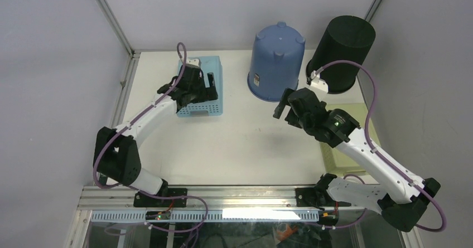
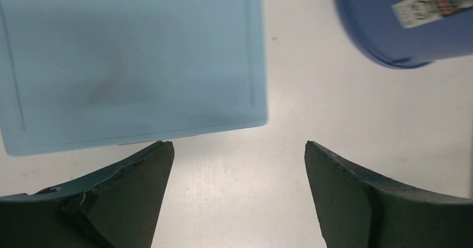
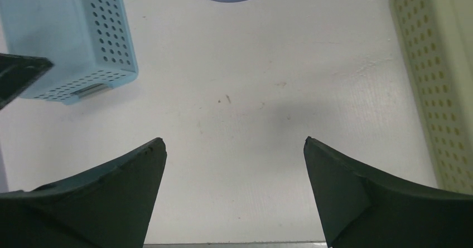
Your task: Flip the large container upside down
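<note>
- Since the left gripper [image 2: 239, 161] hangs right over the light blue basket [image 2: 128, 58] with its jaws wide and nothing between them, I take that basket for the large container. It lies at the back left of the table [image 1: 251, 142] with a flat, closed face up, so it looks inverted already.
- A low sideways pull-out is the main risk. In the top view one finger seems to sit very near the basket's upper face, and a light perforated basket would likely slide or tip back over if caught.
- A fresh grasp could also fail, because the smooth upper face offers no edge. The jaws would have to straddle a side wall, or they would skate off.
- A shove to the right would send the basket toward the blue bucket [image 1: 276, 61], which stands rim-down just beside it.
- The right gripper [image 3: 234, 159] is also spread wide and empty, above bare table between the bucket and the yellow-green basket [image 3: 429, 92].
- Its cable arcs close to the black container [image 1: 341, 50], so a swing could snag or nudge that container.
- Whether the bucket was the intended container, I cannot tell.
</note>
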### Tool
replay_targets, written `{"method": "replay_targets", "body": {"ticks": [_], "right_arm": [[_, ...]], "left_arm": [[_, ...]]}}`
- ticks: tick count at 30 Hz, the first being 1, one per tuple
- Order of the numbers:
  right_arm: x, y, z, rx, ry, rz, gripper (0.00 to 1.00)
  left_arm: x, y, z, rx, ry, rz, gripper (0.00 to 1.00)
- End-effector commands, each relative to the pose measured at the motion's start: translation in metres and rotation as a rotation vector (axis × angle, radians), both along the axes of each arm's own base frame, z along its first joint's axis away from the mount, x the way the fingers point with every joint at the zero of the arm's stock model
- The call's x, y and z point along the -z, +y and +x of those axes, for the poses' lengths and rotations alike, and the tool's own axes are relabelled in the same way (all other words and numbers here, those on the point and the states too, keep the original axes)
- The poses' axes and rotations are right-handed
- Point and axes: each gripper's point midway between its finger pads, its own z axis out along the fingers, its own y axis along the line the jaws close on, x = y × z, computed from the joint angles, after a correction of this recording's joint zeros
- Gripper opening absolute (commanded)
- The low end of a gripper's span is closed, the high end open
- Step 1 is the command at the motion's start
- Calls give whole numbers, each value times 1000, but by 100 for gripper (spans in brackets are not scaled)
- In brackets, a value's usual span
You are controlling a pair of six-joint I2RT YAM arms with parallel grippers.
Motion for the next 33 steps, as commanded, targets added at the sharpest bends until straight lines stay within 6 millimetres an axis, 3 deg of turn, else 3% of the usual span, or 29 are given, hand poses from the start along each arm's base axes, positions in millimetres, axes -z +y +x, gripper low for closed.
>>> {"method": "replay_targets", "body": {"ticks": [1,3,7,12,15,18,33], "right_arm": [[-29,-34,7,139,-34,-124,99],[-43,-47,9,174,-49,-187,99],[-78,-75,12,254,-133,-279,99],[-110,-99,10,320,-266,-295,99],[-109,-105,8,342,-313,-255,99],[-98,-96,10,318,-336,-187,99],[-93,-85,17,305,-327,-166,98]], "left_arm": [[-88,-25,-7,147,-161,-122,94],[-108,-21,-20,167,-195,-134,98],[-135,-8,-44,182,-277,-138,99],[-146,16,-58,111,-349,-112,99],[-136,23,-59,63,-345,-105,99],[-130,23,-58,38,-329,-121,99],[-142,25,-51,16,-387,-127,99]]}}
